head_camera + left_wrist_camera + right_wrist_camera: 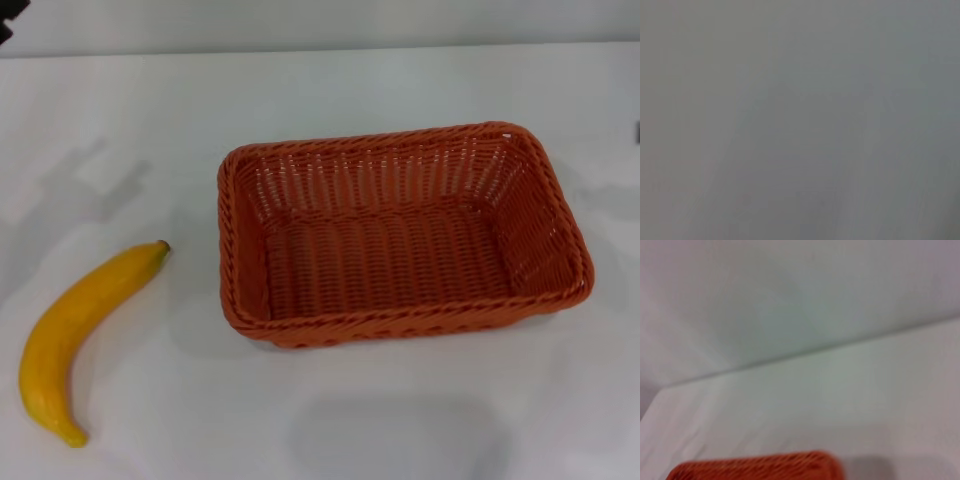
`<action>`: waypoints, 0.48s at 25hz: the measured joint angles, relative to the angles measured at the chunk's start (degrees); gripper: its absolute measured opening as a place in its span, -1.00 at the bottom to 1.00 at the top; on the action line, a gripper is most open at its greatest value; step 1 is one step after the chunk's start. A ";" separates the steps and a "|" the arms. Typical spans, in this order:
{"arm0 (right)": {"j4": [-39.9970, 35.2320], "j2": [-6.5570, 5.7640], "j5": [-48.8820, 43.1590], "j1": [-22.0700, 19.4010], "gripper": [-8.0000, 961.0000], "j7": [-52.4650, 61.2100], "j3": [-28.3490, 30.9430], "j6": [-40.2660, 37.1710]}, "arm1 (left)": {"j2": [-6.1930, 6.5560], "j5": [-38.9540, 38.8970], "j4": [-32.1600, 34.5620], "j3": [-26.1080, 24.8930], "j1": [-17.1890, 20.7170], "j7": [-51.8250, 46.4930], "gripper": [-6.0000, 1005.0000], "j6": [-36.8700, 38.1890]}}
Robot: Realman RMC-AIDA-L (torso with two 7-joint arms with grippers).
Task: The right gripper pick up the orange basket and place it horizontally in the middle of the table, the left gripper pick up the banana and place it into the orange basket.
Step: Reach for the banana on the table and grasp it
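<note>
The basket (405, 235) sits open side up near the middle of the table (330, 90), its long side running roughly across my head view with a slight skew, and nothing is inside it. The banana (80, 335) lies on the table well to the robot's left of it, apart from it, with the dark stem tip pointing toward the basket. I see neither gripper in any view: the left wrist camera shows only a flat grey blank, and the right wrist camera shows bare table with a strip of the basket rim (760, 467) at the edge, so I cannot tell whether either tool is apart or together. To my eye the basket already looks about where it belongs, so the risk lies in the banana step. The banana is glossy and curved; a pinch off its middle could make it swivel or slide out of slim fingers. With the left wrist view blank, I would be lining up that grasp from the head camera alone, and a misjudged descent could nudge the banana away or press into the table. A low carry could catch the braided rim and shove the light basket off its spot.
</note>
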 joint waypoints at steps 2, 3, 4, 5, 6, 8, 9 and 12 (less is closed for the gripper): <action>1.47 -0.01 0.15 -0.70 -0.33 -6.36 4.58 -0.01 | 0.54 3.27 -4.34 -0.17 0.32 -5.55 0.57 -0.11; 2.38 -0.01 0.34 -0.90 -0.33 -9.52 6.32 -0.04 | 0.85 4.86 -6.30 -0.44 0.42 -8.58 0.57 -0.24; 3.68 0.01 1.11 -1.13 -0.33 -13.13 8.53 -0.01 | 1.05 7.02 -8.54 -1.11 0.38 -12.05 0.57 -0.56; 4.76 0.02 1.83 -1.37 -0.33 -16.66 10.35 0.09 | 1.17 8.56 -10.28 -1.71 0.31 -14.69 0.57 -0.85; 6.06 0.11 3.34 -1.92 -0.33 -20.64 12.23 0.35 | 1.30 11.59 -12.92 -2.95 -0.15 -19.23 0.57 -1.60; 8.46 0.17 6.95 -3.40 -0.32 -28.51 14.78 0.66 | 1.76 17.43 -17.40 -4.99 -1.40 -27.65 0.57 -3.21; 9.73 0.15 8.96 -4.30 -0.32 -32.08 15.53 0.69 | 2.06 19.55 -19.16 -5.59 -1.99 -30.65 0.57 -3.91; 12.43 -0.34 14.21 -6.77 -0.32 -40.54 16.39 0.72 | 3.04 27.99 -25.09 -7.18 -4.28 -40.35 0.57 -6.94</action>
